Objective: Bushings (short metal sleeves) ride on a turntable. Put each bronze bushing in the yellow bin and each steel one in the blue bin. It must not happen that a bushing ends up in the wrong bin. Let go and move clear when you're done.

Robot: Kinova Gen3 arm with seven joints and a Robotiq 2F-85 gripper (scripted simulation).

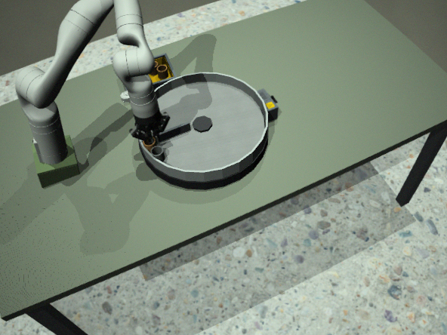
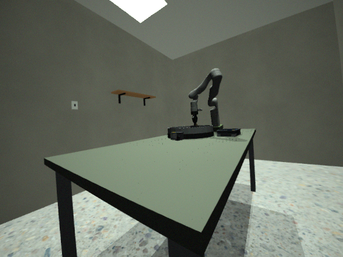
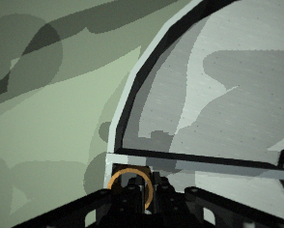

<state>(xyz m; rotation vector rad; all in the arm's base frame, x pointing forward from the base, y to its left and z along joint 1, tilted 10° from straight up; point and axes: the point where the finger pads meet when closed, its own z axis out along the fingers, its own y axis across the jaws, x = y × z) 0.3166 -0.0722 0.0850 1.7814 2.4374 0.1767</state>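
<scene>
My gripper (image 1: pixel 150 138) (image 2: pixel 195 125) (image 3: pixel 148 182) points down inside the turntable's rim, nearly closed. It is shut on the wall of a bronze bushing (image 1: pixel 149 145) (image 3: pixel 129 170), with one finger inside the ring and one outside. The bushing is upright by the rim of the turntable (image 1: pixel 211 175) (image 2: pixel 189 132). A steel bushing (image 1: pixel 159 157) stands close beside it, toward the front. The yellow bin (image 1: pixel 171 66) is behind the arm and holds bronze bushings (image 1: pixel 162 72). I cannot make out the blue bin in the top view; dark bins (image 2: pixel 229 132) show in the exterior view.
A dark bar (image 1: pixel 174 132) (image 3: pixel 203 161) runs from near the hub (image 1: pixel 202 124) to the rim, right beside my fingers. The raised rim curves around the bushings. A grey box with a yellow patch (image 1: pixel 269 106) (image 2: pixel 177 136) stands against the turntable's far side.
</scene>
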